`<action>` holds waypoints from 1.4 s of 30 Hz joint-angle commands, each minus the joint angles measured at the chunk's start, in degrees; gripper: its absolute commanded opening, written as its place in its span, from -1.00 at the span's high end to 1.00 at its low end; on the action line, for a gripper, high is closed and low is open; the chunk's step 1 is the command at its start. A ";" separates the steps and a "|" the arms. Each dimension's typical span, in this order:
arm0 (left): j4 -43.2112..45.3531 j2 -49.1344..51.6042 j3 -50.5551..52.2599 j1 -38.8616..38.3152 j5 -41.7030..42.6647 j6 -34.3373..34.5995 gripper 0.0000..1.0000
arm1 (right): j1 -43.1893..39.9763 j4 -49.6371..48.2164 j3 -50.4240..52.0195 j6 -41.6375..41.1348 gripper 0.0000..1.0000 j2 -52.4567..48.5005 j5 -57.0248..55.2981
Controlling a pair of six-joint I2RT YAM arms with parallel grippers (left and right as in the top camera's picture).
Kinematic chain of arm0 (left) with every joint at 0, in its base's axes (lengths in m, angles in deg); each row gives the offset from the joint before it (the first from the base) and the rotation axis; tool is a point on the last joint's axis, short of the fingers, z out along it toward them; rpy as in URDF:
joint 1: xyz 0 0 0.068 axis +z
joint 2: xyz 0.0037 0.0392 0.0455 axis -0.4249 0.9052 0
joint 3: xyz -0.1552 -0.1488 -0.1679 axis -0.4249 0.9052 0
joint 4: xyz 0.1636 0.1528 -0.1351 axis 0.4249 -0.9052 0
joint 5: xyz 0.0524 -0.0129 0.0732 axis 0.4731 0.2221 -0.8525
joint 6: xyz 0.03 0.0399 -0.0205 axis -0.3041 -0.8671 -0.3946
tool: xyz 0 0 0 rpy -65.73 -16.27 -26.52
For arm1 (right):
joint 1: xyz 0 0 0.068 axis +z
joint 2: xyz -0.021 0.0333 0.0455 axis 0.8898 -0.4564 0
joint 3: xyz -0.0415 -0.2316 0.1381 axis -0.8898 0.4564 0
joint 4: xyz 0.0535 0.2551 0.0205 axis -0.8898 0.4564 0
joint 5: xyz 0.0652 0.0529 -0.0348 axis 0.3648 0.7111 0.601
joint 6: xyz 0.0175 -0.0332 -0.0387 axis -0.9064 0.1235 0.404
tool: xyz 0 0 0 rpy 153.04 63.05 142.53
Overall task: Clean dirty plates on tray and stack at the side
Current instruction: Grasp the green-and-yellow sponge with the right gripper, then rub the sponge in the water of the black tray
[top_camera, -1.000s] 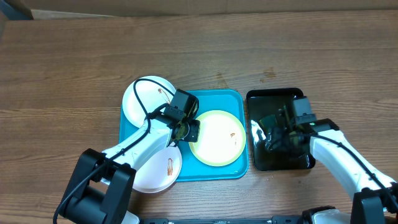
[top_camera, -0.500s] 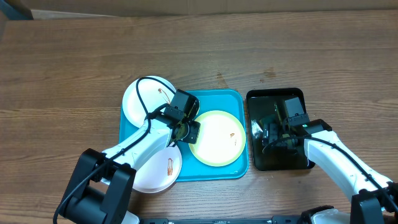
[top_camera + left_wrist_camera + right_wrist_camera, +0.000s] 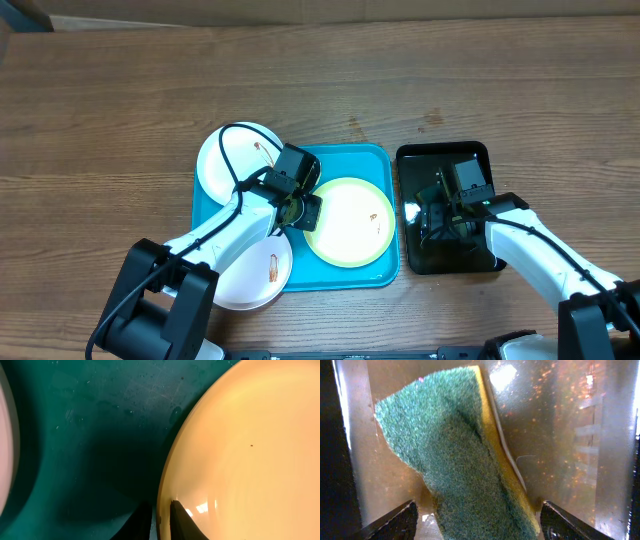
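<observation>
Plates first, from my side outward. The near white plate [image 3: 262, 285] is round, flat and matte, with a reddish-brown smear on its face. It hangs over the near left corner of the turquoise tray [image 3: 350, 160], partly under the left arm. That tray is smooth plastic, a rectangle with rounded corners and a raised rim.

In the tray's right half lies the green-rimmed plate [image 3: 350, 222], pale cream inside a yellow-green edge, with one small reddish fleck. It is glossy enough to throw back the lamp in the left wrist view. The left gripper [image 3: 160, 520] sits at this plate's left edge, its two dark fingers close together on either side of the rim. I cannot tell whether they are pinching it.

Just beside the turquoise tray on the right is the black tray [image 3: 440, 152], smaller, glossy and wet-looking. Inside it lies the sponge [image 3: 460, 450], coarse green scouring fibre over a yellow foam layer. The right gripper [image 3: 477, 520] straddles it with its fingers spread wide and a gap on each side, so it is open.

Farther out, the far white plate [image 3: 225, 165] overlaps the tray's far left corner, with a brown streak near its right edge.

The tabletop [image 3: 120, 100] is brown wood-grain laminate. A pale tan strip runs along its far edge.
</observation>
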 commanded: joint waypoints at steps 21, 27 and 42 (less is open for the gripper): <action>0.42 0.46 0.28 -0.35 -0.59 -1.27 0.58 | 0.28 12.04 -6.47 -1.68 -0.25 -0.15 6.51; 0.39 0.46 0.28 -0.35 -0.59 -1.27 0.56 | 0.28 8.15 -8.70 -1.46 -0.61 -0.20 6.29; 0.85 0.46 0.28 -0.35 -0.59 -1.27 0.49 | 0.39 0.09 -3.54 1.57 -0.72 -1.03 0.74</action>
